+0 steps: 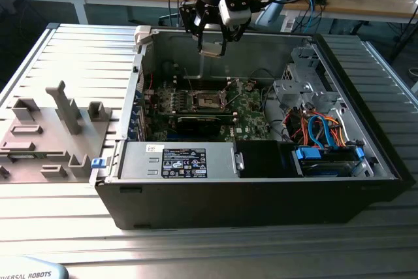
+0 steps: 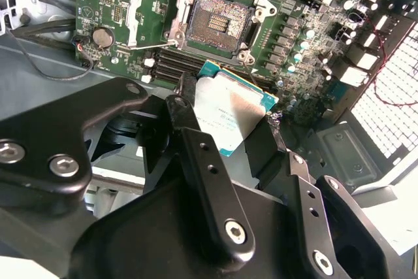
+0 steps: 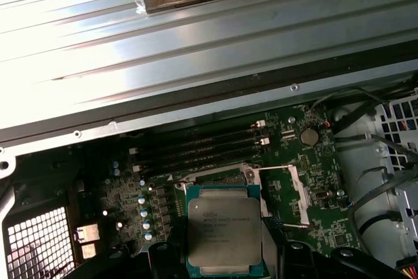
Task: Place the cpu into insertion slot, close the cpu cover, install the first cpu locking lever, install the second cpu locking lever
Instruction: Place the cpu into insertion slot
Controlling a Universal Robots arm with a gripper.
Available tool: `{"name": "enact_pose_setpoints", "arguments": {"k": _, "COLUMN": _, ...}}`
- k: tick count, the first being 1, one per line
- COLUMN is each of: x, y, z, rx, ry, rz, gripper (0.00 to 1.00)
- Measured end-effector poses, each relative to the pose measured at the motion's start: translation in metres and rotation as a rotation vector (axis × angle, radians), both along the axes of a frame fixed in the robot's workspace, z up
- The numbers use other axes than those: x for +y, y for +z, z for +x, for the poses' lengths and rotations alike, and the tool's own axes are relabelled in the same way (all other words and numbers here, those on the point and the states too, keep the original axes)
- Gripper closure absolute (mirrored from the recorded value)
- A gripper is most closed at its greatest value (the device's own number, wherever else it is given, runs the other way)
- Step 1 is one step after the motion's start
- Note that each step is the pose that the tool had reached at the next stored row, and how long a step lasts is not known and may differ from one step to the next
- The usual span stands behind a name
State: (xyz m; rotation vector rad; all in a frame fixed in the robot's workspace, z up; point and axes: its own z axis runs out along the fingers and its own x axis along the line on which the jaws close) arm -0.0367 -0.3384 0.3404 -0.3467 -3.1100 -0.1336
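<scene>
My gripper (image 1: pixel 212 42) hangs above the open computer case, shut on the cpu (image 1: pixel 210 49). In both wrist views the cpu (image 2: pixel 228 112) (image 3: pixel 225 230), a flat square chip with a silver-grey top and green edge, sits between the black fingers (image 2: pixel 196 148). The gripper (image 2: pixel 228 114) (image 3: pixel 225 256) holds it well above the green board. The insertion slot (image 2: pixel 219 21) (image 1: pixel 208 100) lies open and empty, a dark square recess with a metal rim. In the first wrist view the chip covers much of the insertion slot (image 3: pixel 222 178). The cpu cover (image 2: pixel 149 14) (image 3: pixel 289 191) is swung open beside the slot.
Long memory slots (image 3: pixel 196 148) run beside the socket. A long black card (image 1: pixel 199 122) lies across the board. A power supply (image 1: pixel 176 160) sits at the front, and a drive bay with coloured cables (image 1: pixel 320 135) at the exterior view's right. A grey fixture tray (image 1: pixel 46 135) lies outside the case.
</scene>
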Motion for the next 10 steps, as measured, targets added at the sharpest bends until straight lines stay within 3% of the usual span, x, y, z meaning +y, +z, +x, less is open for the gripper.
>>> {"name": "enact_pose_setpoints", "arguments": {"k": 10, "x": 0.0, "y": 0.0, "z": 0.0, "rx": 0.0, "ry": -0.012, "rz": 0.0, "gripper": 0.46}}
